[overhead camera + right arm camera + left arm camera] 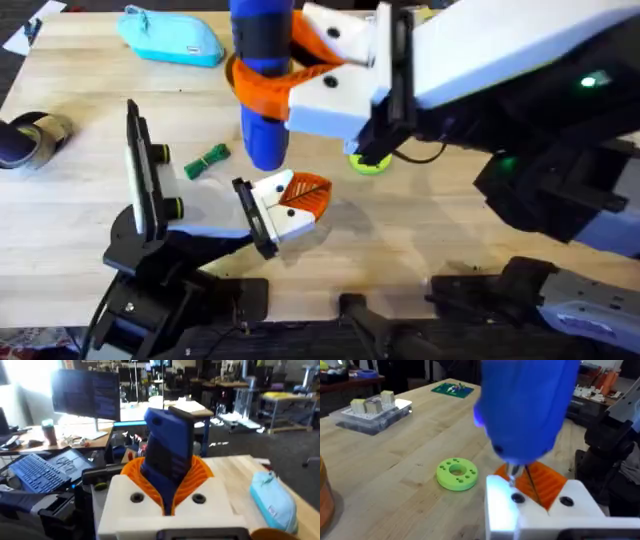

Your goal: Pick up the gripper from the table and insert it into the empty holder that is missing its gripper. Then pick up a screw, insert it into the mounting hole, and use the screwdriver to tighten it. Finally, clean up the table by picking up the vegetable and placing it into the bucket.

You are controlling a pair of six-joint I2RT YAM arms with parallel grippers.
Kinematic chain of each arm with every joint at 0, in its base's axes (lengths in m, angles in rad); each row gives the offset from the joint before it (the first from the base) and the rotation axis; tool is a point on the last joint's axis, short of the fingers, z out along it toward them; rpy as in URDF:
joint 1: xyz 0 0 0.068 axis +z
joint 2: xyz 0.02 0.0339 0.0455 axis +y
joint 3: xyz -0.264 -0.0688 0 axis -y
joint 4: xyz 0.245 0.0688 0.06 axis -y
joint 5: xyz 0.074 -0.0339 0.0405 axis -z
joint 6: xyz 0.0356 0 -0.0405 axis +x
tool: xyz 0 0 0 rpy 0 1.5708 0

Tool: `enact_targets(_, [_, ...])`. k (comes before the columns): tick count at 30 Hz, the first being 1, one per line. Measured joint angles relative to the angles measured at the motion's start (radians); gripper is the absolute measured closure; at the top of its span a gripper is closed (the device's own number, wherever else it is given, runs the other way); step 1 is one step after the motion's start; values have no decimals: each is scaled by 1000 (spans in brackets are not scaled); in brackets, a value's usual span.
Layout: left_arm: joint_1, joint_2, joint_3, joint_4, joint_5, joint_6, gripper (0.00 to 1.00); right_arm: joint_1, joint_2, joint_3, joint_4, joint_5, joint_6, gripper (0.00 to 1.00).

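My right gripper [262,85] is shut on the screwdriver [264,60], a thick blue tool with a black band, held upright with its tip down; its orange fingers [200,477] wrap the screwdriver [167,445]. The holder [283,218], a white block with a black end plate, ends my left arm. The small orange gripper [308,193] sits in the holder. In the left wrist view the screwdriver's metal tip [512,472] hangs just above a dark mounting hole [517,498] in the holder [540,515]. The green vegetable [207,160] lies on the table. The bucket [324,497] shows at the edge.
A lime-green disc [370,163] lies under my right arm. A light blue pouch [172,38] is at the back, a tape roll [35,140] at the left edge. A clear parts box [372,412] and green mat [452,390] lie farther off.
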Motion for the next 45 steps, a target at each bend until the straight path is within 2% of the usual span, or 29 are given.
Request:
enact_targets(11, [0, 0, 0, -3, 0, 1, 988, -58, -6, 47, -38, -3, 79, 950])
enact_targets(15, [0, 0, 0, -3, 0, 1, 988, -157, -6, 48, -135, -4, 82, 948])
enact_targets(19, [0, 0, 0, -3, 0, 1, 988, -309, -5, 51, -271, 1, 71, 950])
enact_targets(22, [0, 0, 0, -3, 0, 1, 988, -417, -3, 51, -291, 15, 80, 950])
enact_targets(26, [0, 0, 0, -3, 0, 1, 988, -505, -9, 55, -411, 14, 86, 948])
enact_targets(30, [0, 0, 0, -3, 0, 1, 988, -568, -6, 57, -623, 21, 33, 949])
enact_targets(33, [0, 0, 0, -3, 0, 1, 988, -598, 9, 57, -715, 26, 11, 950])
enact_targets(40, [0, 0, 0, -3, 0, 1, 988, -654, 100, 57, -756, 48, -136, 949])
enact_targets(45, [0, 0, 0, -3, 0, 1, 988, -673, 182, 62, -853, 172, -318, 950])
